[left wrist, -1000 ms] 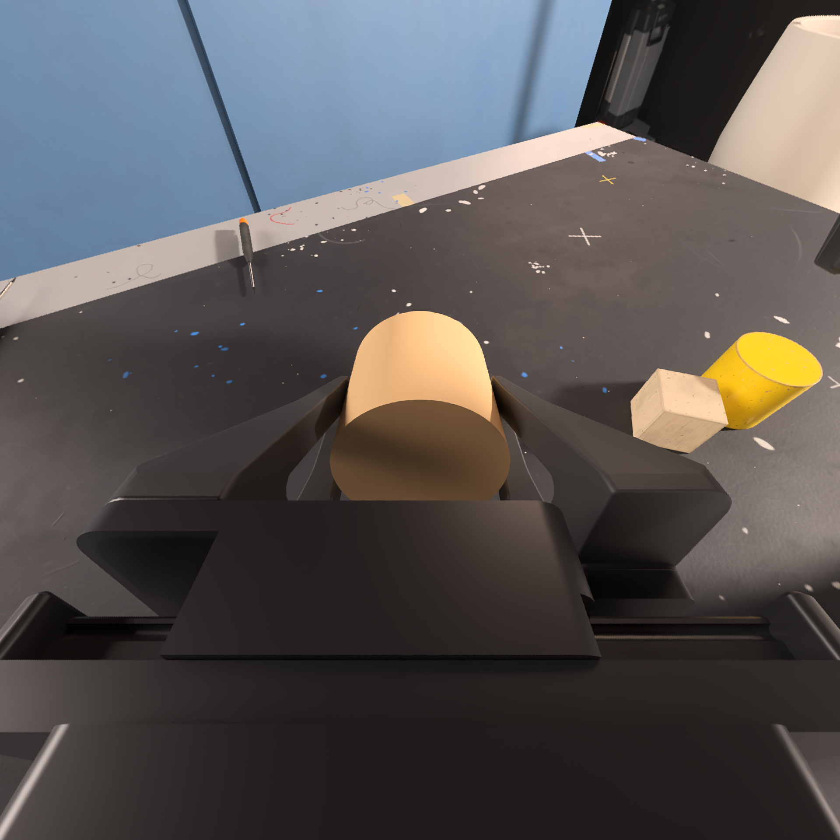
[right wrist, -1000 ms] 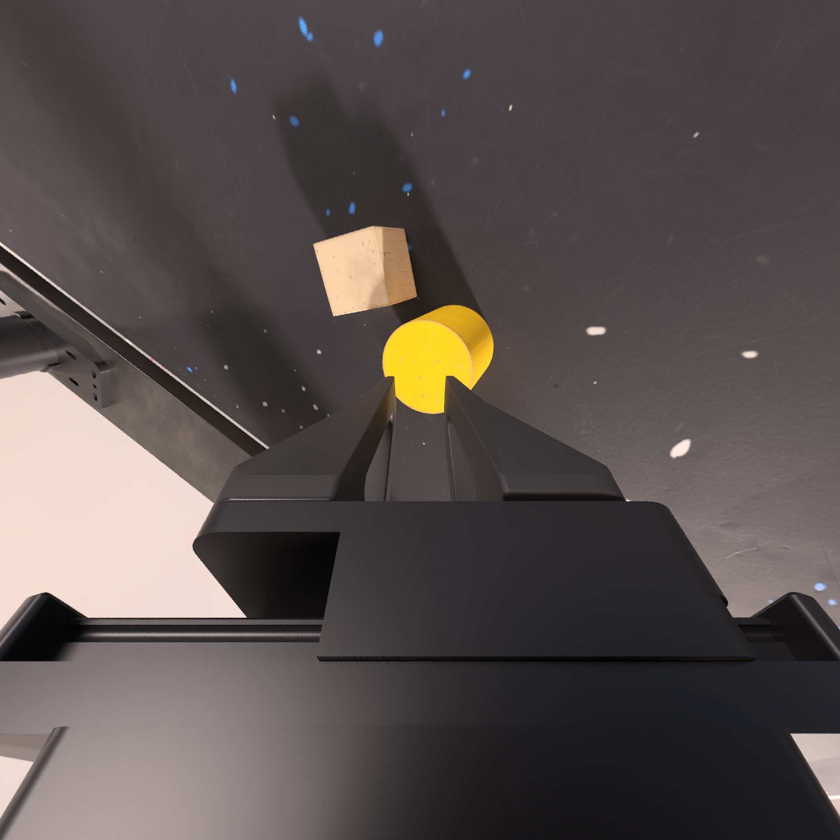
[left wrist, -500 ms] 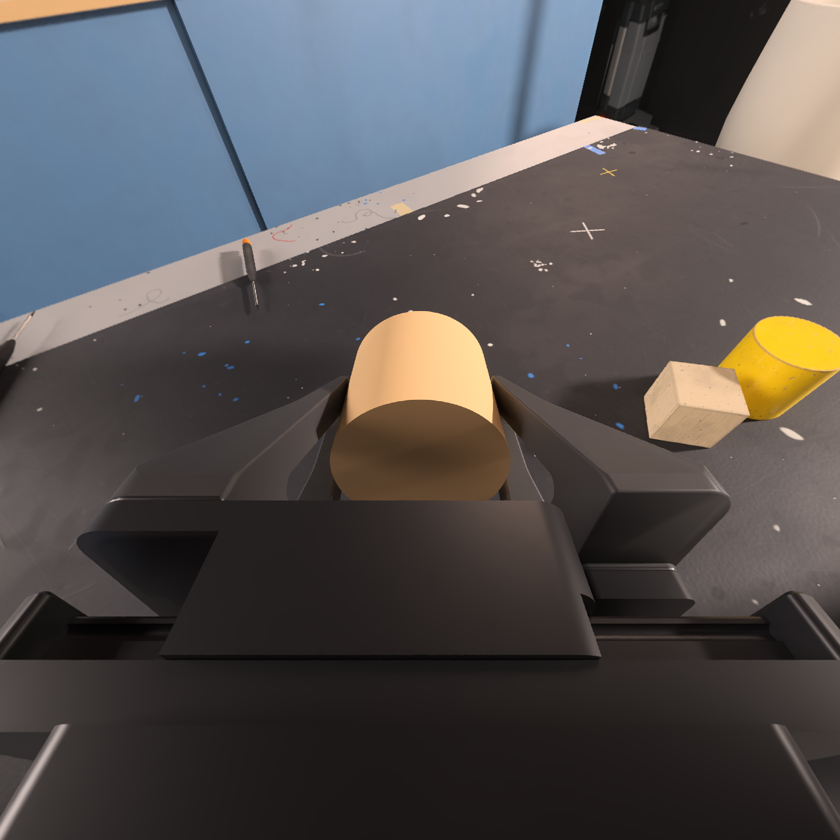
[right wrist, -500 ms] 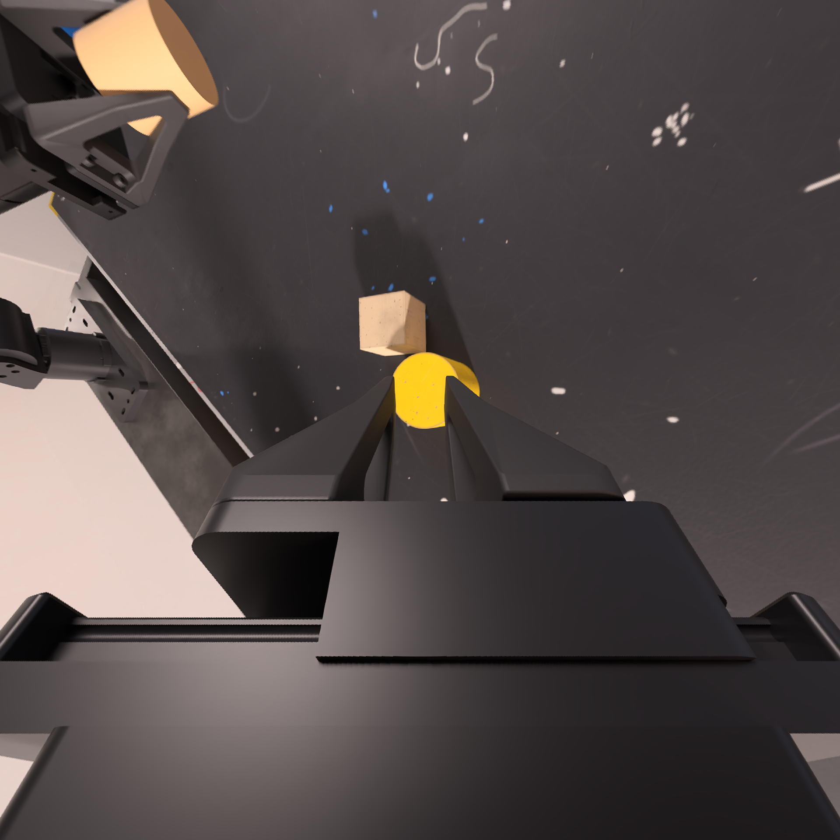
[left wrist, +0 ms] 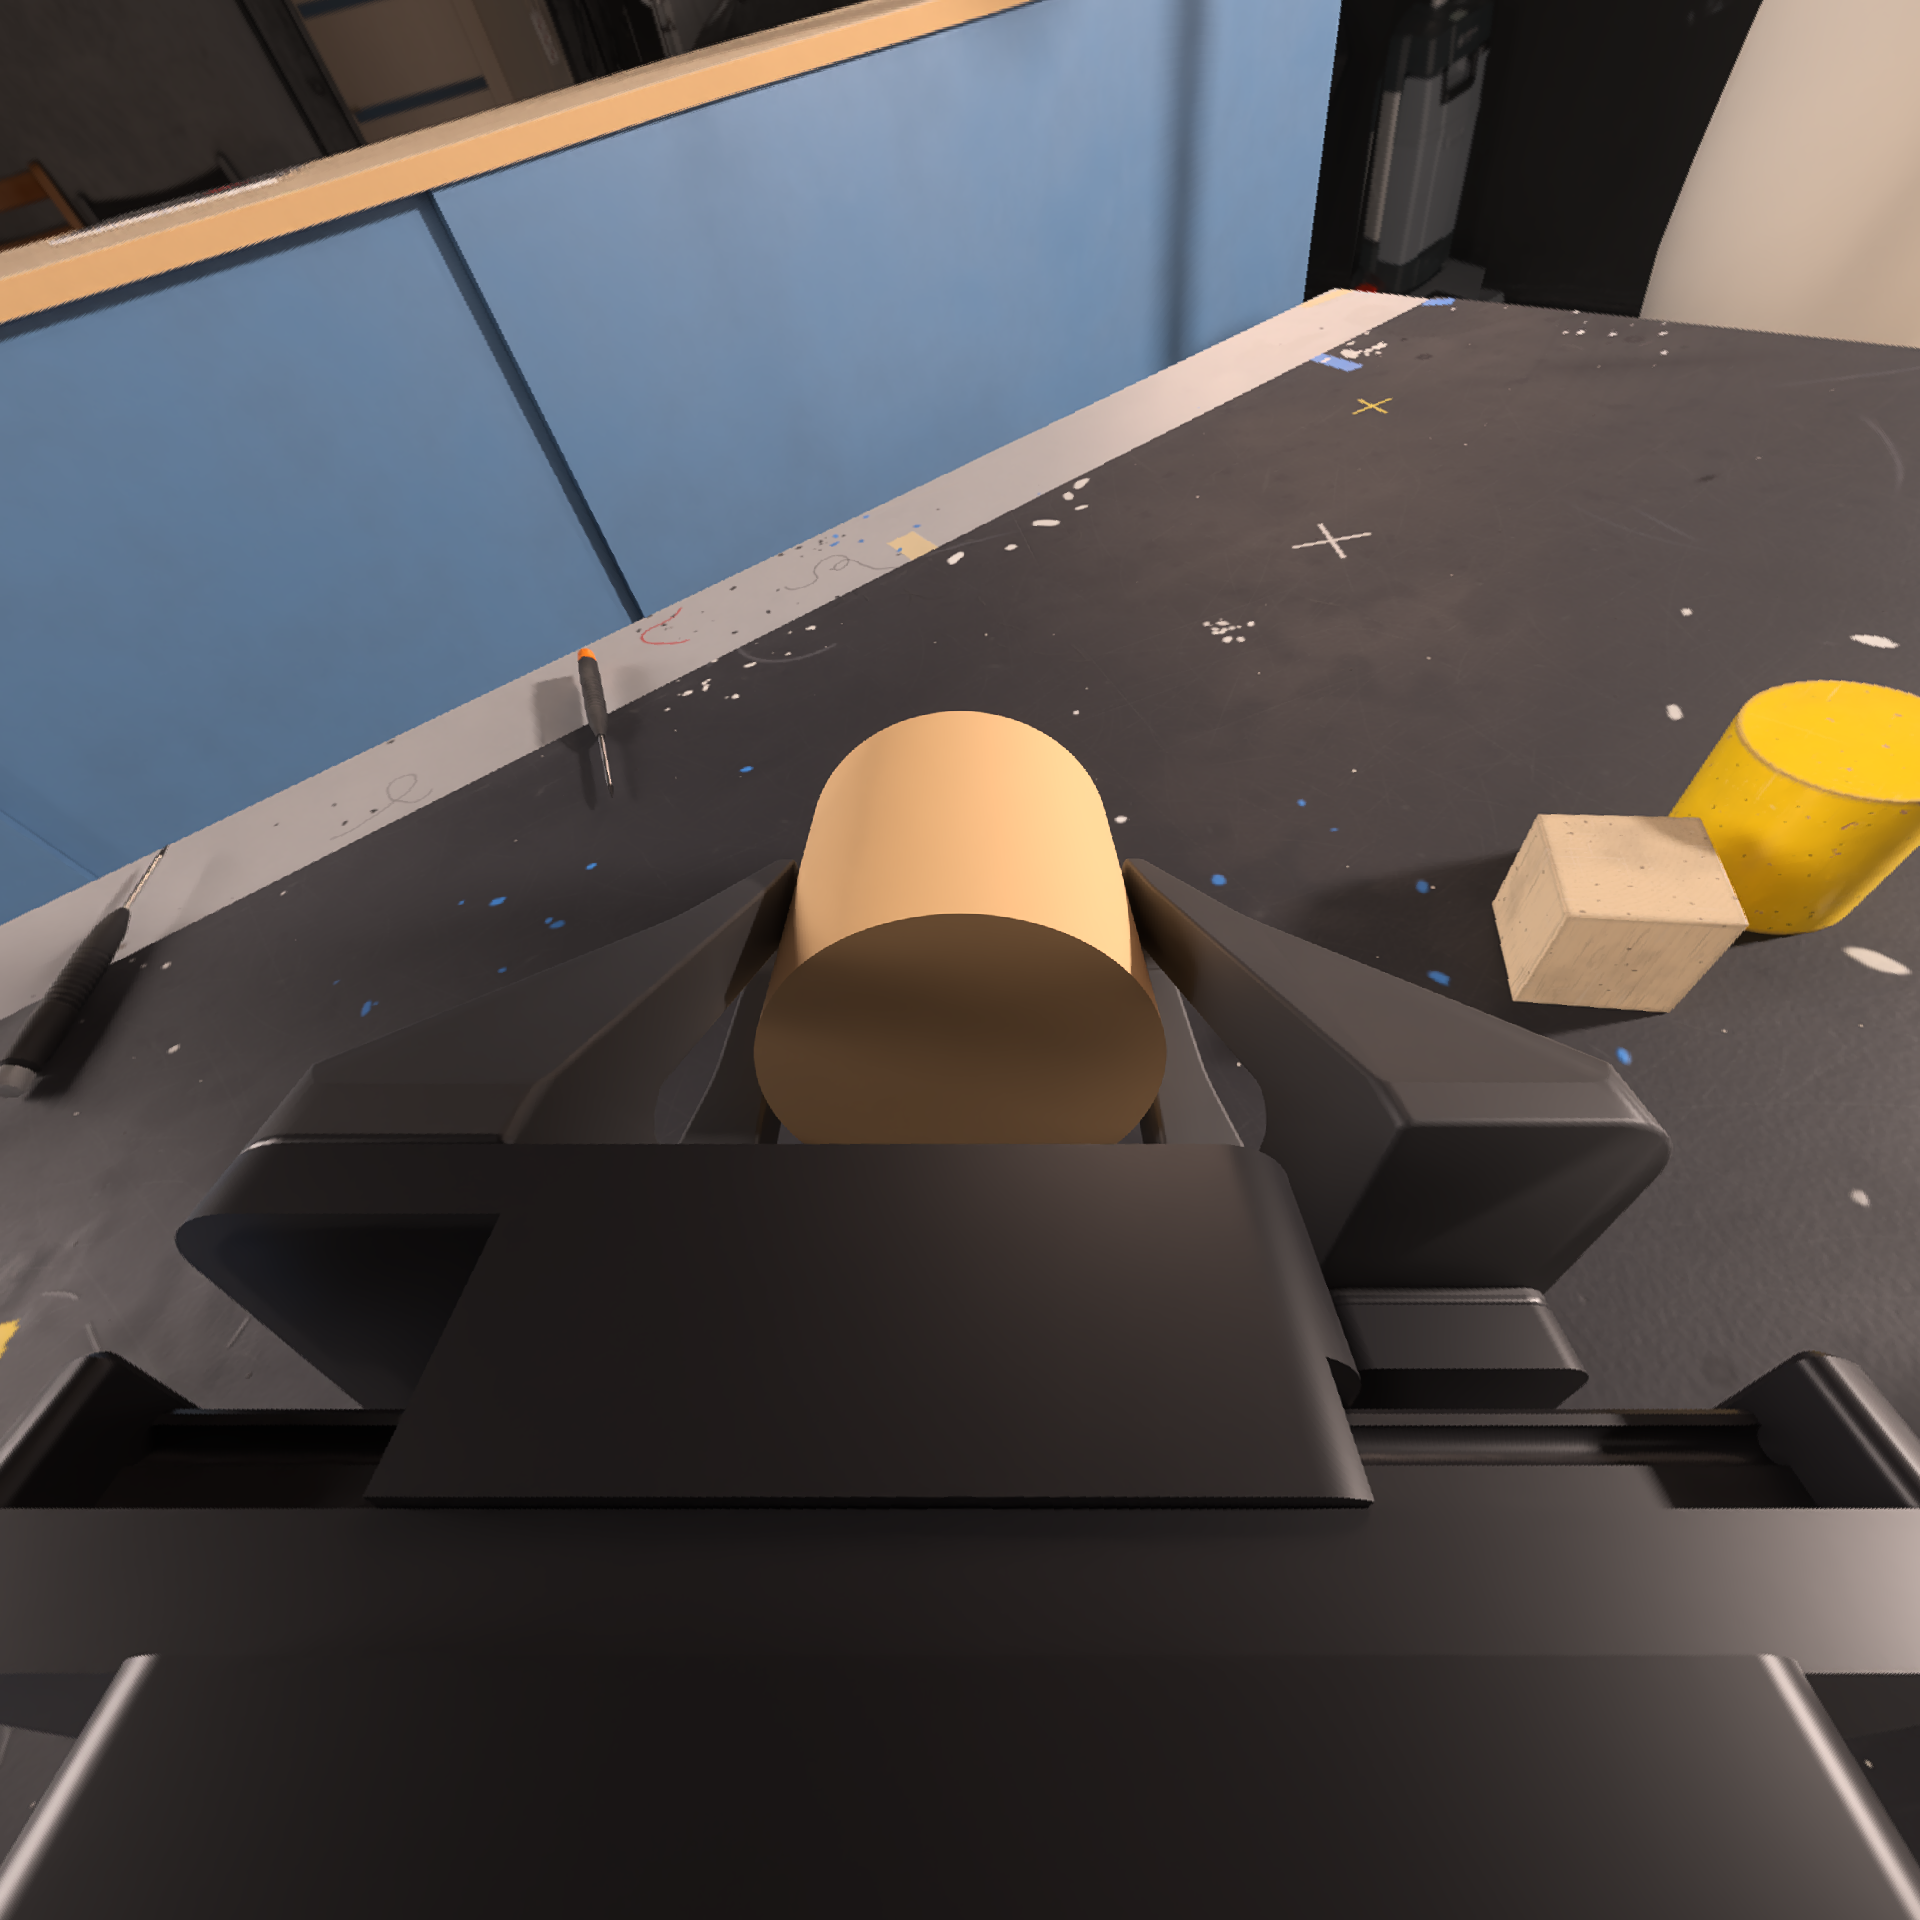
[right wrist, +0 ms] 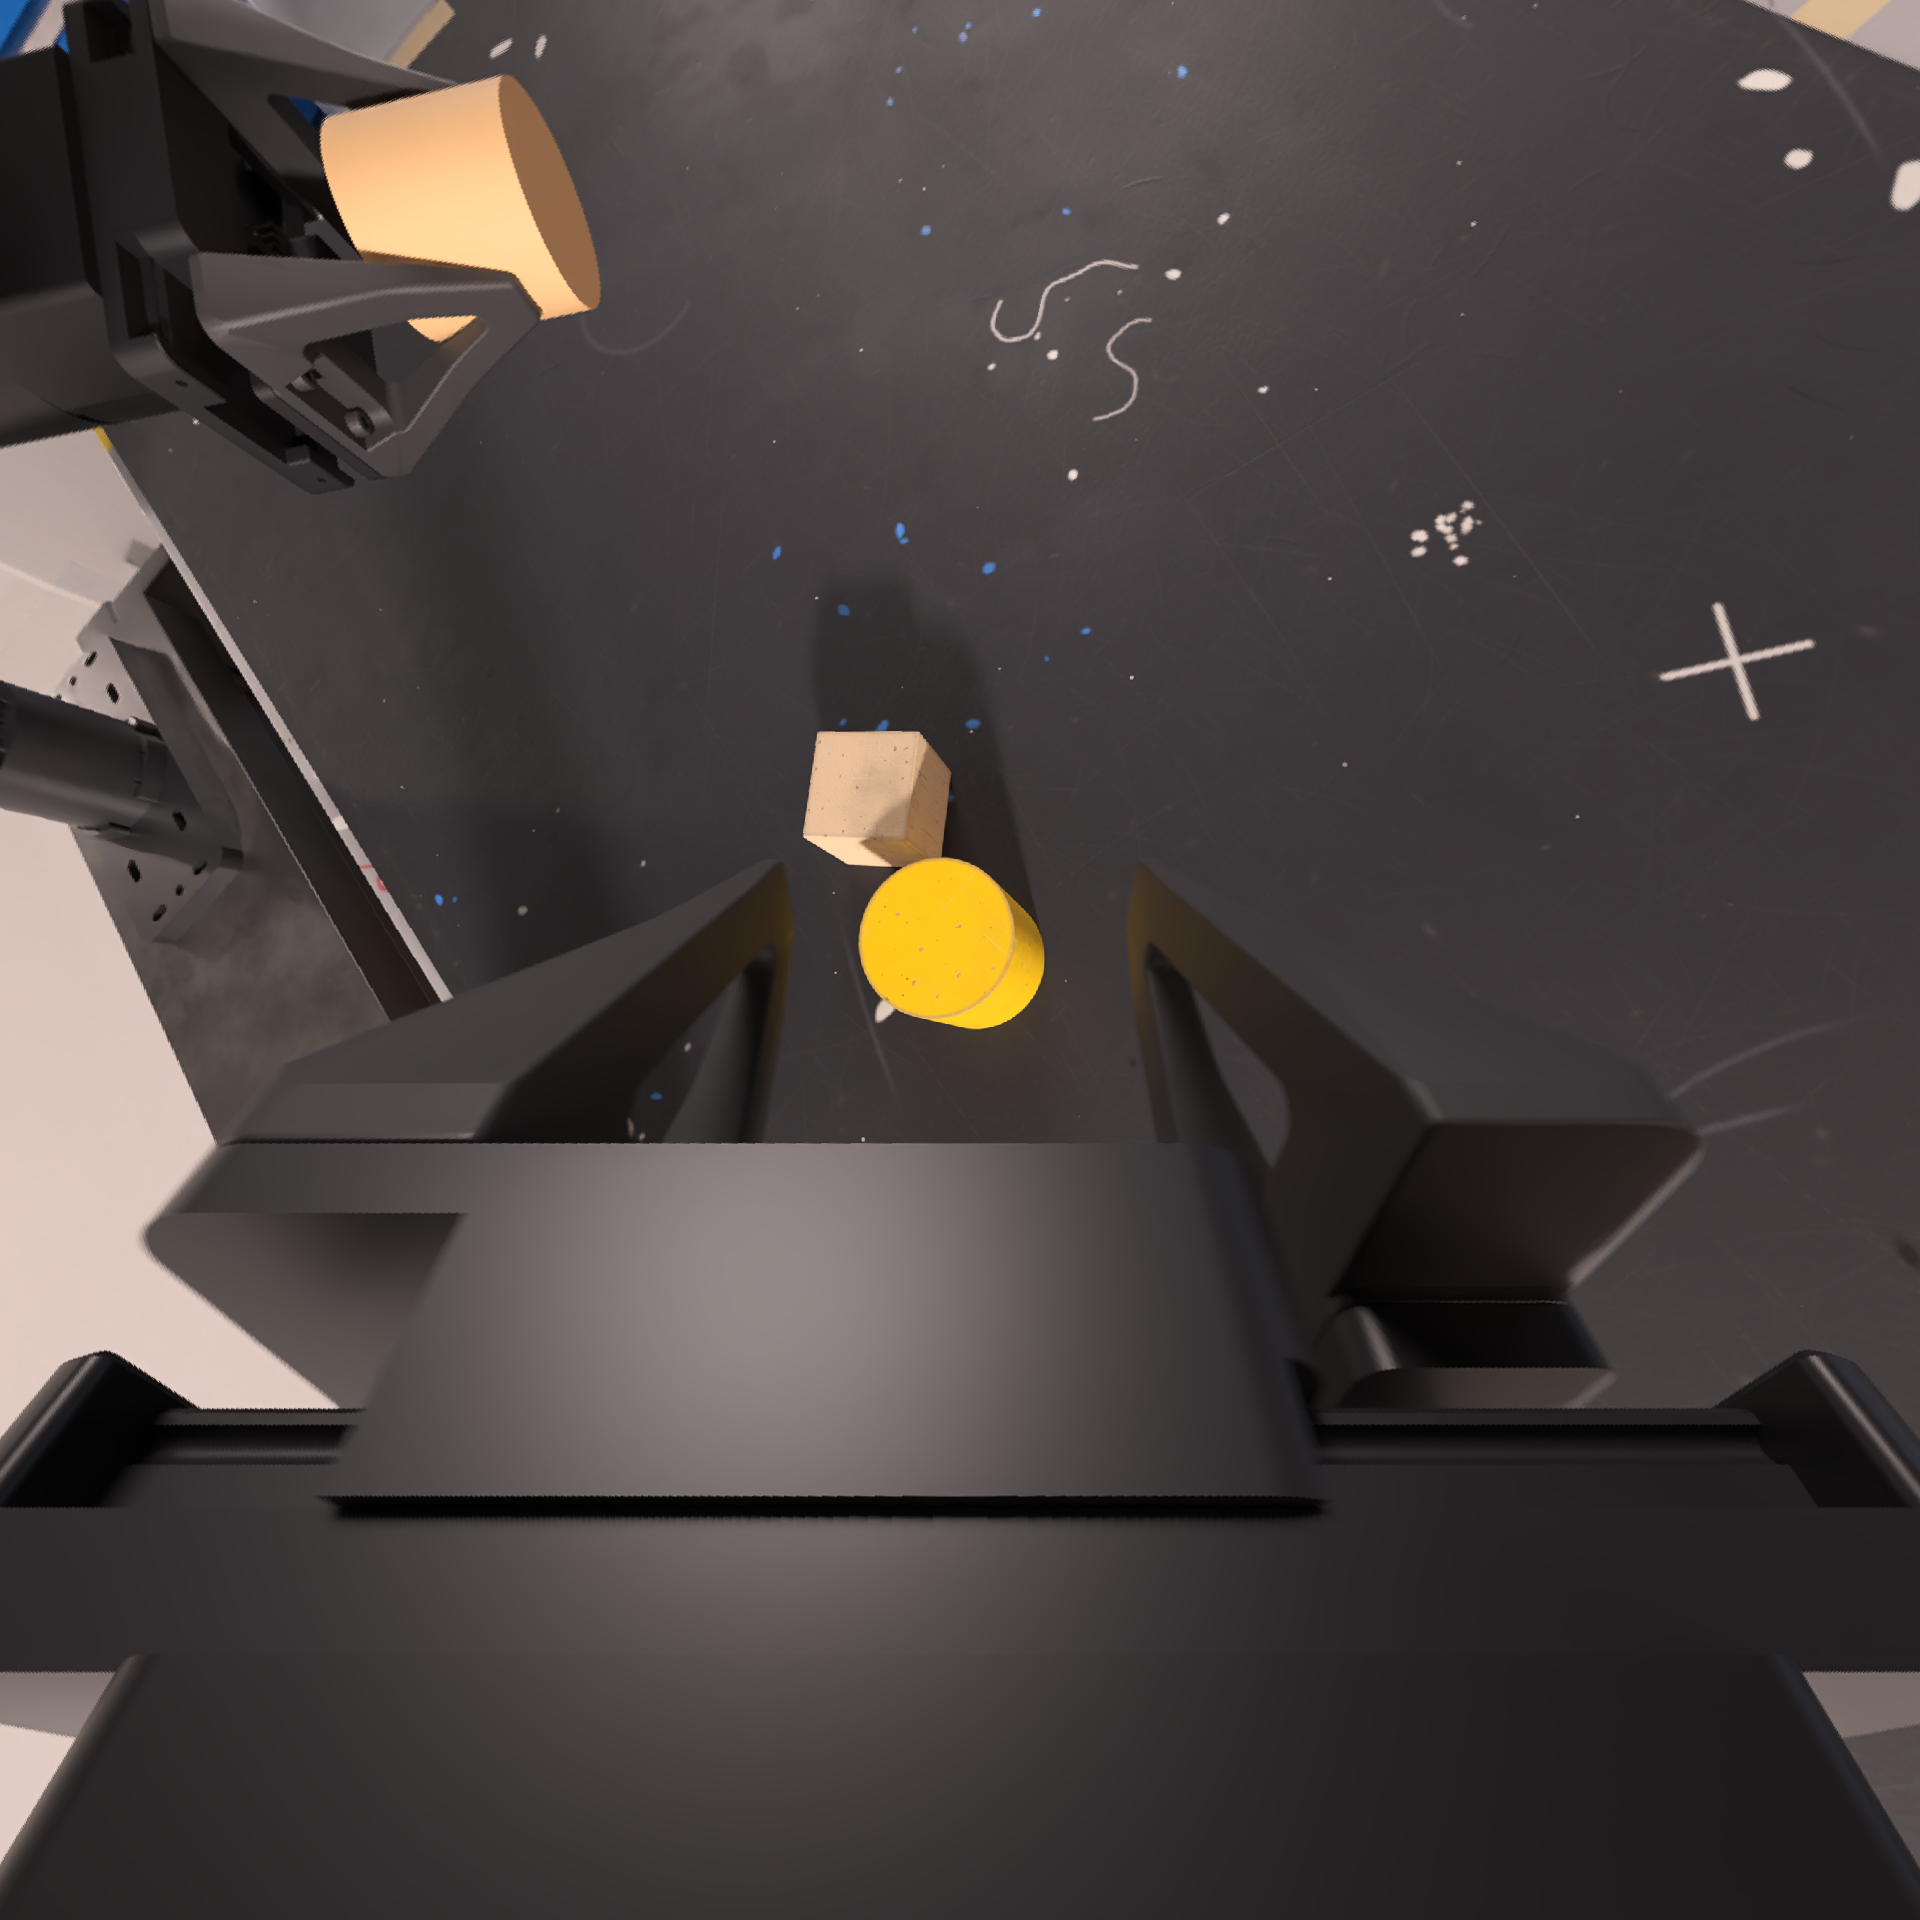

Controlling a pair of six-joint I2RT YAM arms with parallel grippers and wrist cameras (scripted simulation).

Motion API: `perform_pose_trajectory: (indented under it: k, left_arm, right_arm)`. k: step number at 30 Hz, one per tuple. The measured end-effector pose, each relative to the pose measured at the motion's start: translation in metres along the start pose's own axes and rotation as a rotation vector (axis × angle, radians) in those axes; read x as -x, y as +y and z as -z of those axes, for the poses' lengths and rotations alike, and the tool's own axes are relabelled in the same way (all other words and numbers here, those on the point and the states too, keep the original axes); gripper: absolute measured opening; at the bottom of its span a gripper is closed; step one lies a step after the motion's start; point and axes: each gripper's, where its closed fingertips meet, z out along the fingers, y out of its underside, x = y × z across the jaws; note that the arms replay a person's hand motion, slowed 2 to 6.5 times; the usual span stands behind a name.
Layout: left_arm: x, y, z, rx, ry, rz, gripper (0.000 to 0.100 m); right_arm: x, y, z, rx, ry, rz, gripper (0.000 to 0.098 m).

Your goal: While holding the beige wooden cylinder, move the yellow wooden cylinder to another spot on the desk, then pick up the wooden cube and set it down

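My left gripper (left wrist: 956,873) is shut on the beige wooden cylinder (left wrist: 961,914) and holds it above the dark desk (left wrist: 1351,727); it also shows in the right wrist view (right wrist: 457,197) at the upper left. The yellow wooden cylinder (right wrist: 948,942) stands on the desk, touching the pale wooden cube (right wrist: 876,795). My right gripper (right wrist: 956,883) is open and empty, high above the yellow cylinder, which shows between its fingers. In the left wrist view the cube (left wrist: 1616,914) and the yellow cylinder (left wrist: 1813,800) sit at the right.
Two small screwdrivers (left wrist: 594,712) (left wrist: 62,997) lie near the desk's pale far-left edge. A blue partition (left wrist: 520,416) stands behind that edge. White cross marks (right wrist: 1737,661) and paint specks dot the desk. The left arm's mount (right wrist: 125,790) sits off the desk edge.
My right gripper has opened wide and risen away from the desk, so the yellow cylinder and cube look smaller. The left gripper has lifted and tilted a little with the beige cylinder.
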Motion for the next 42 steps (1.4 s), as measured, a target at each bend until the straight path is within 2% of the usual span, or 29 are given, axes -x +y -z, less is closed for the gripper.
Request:
perform_pose_trajectory:
  k: [7, 9, 14, 19, 25, 32, 38, 42]
  left_arm:
    - [-0.002, 0.004, -0.001, 0.014, 0.006, 0.001, 0.051]
    - [-0.002, 0.005, -0.001, 0.018, 0.008, 0.0, 0.051]
    - [-0.004, 0.008, -0.003, 0.032, 0.013, 0.0, 0.051]
    - [-0.006, 0.01, -0.005, 0.046, 0.023, -0.011, 0.051]
    - [-0.01, 0.01, -0.006, 0.053, 0.034, -0.028, 0.051]
    - [-0.013, 0.012, -0.007, 0.065, 0.034, -0.053, 0.051]
    - [-0.013, 0.013, -0.008, 0.074, 0.031, -0.062, 0.051]
    - [-0.013, 0.014, -0.009, 0.081, 0.033, -0.063, 0.051]
  right_arm:
    - [0.008, -0.003, -0.009, 0.046, 0.039, 0.095, 0.088]
    - [0.011, -0.003, -0.012, 0.068, 0.042, 0.146, 0.0932]
    - [0.021, 0.003, -0.022, 0.126, 0.009, 0.333, 0.094]
    - [0.028, 0.02, -0.035, 0.222, -0.047, 0.536, 0.094]
    - [0.028, 0.044, -0.05, 0.358, -0.137, 0.701, 0.094]
    - [0.022, 0.062, -0.067, 0.429, -0.232, 0.783, 0.094]
    - [0.021, 0.069, -0.077, 0.474, -0.292, 0.811, 0.094]
    - [0.021, 0.07, -0.082, 0.51, -0.31, 0.823, 0.0896]
